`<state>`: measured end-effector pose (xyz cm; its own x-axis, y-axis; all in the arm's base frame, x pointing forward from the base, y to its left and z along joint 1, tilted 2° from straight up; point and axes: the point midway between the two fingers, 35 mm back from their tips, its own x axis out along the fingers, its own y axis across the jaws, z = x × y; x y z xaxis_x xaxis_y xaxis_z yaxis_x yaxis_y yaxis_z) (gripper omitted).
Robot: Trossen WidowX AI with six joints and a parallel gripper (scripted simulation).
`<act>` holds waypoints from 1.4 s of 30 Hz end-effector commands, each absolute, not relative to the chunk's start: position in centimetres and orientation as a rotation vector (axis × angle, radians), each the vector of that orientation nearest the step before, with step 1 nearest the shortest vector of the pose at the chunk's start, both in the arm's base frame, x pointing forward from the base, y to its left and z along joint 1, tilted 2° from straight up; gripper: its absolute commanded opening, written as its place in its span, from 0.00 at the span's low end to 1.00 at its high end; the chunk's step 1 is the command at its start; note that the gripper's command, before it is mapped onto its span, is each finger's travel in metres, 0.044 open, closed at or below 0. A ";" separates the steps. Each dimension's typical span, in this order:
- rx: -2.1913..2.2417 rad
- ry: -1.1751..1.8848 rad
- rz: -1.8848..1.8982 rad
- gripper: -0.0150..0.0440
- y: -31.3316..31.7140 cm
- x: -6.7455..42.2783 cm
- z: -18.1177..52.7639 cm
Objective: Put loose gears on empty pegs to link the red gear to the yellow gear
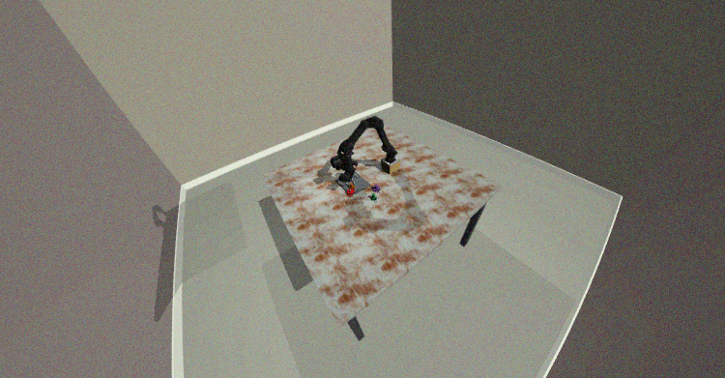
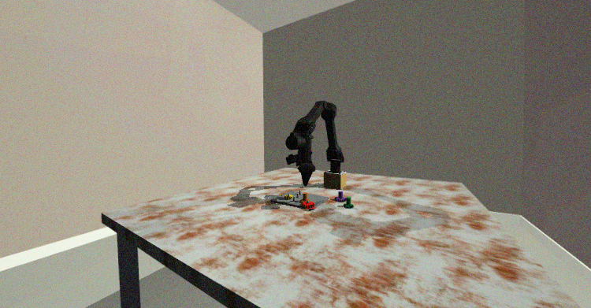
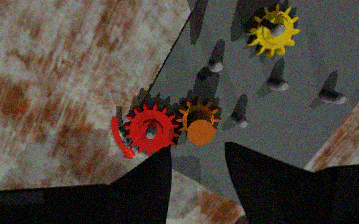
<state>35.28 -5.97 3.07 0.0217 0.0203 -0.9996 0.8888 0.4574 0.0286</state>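
ok so rn the jaws [image 1: 346,177] [image 2: 306,183] are hanging above the grey board [image 1: 361,185] [image 2: 317,200] [image 3: 280,132], standing partway apart w/ nothing between them. The orange gear [image 1: 351,186] [image 2: 305,197] [image 3: 200,129] is sitting on the board right beside the red gear [image 1: 350,191] [image 2: 307,205] [image 3: 152,129], teeth about touching in the wrist cam, tho I can't tell if it's fully flat. Its round knob is sticking up, just ahead of the gap between the fingertips. The red arrow [image 3: 121,140] is curving round the red gear's outer side. The yellow gear [image 2: 288,197] [image 3: 274,30] is sitting on its peg well apart from the orange one, so the chain isn't reaching it atm. Four bare pegs [image 3: 278,85] are showing btwn and around them in the wrist view. The purple gear [image 1: 375,188] [image 2: 340,196] and the green gear [image 1: 373,196] [image 2: 348,202] are both standing loose on the tabletop [image 1: 364,259] [image 2: 264,244] near the board, knobs up. The black arm [image 1: 358,134] [image 2: 307,124] is arching over from its tan block [image 1: 391,166] [image 2: 334,179], fingers pointing down, no contact w/ any gear afaict.
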 end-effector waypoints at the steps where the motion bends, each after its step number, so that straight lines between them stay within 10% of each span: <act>1: 0.753 1.444 -0.710 0.62 -3.4 35.3 2.7; 10: 0.023 1.567 0.032 1.00 10.6 32.7 3.1; 42: -0.080 1.564 0.137 1.00 12.2 31.4 -0.3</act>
